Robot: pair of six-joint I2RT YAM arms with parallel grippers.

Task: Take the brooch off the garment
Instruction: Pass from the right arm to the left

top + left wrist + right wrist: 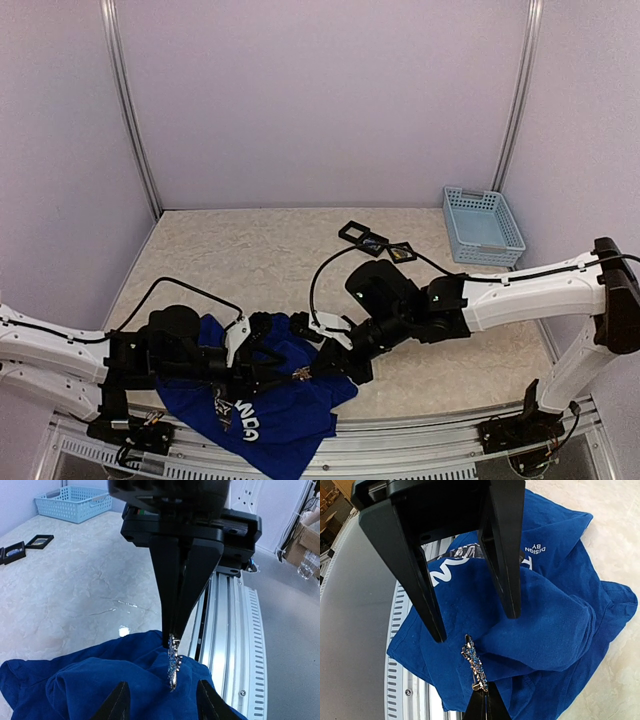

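The garment, a royal-blue T-shirt with white lettering, lies crumpled at the near table edge, partly over the rail. The small sparkly brooch is in the air above the garment. My right gripper is shut on the brooch's upper end. In the left wrist view it comes down from above as the right gripper onto the brooch. My left gripper is open, its fingertips above the cloth either side of the brooch. Both grippers meet around the brooch in the top view.
A light-blue basket stands at the back right. Three black square frames lie near it. The metal rail runs along the near table edge beside the cloth.
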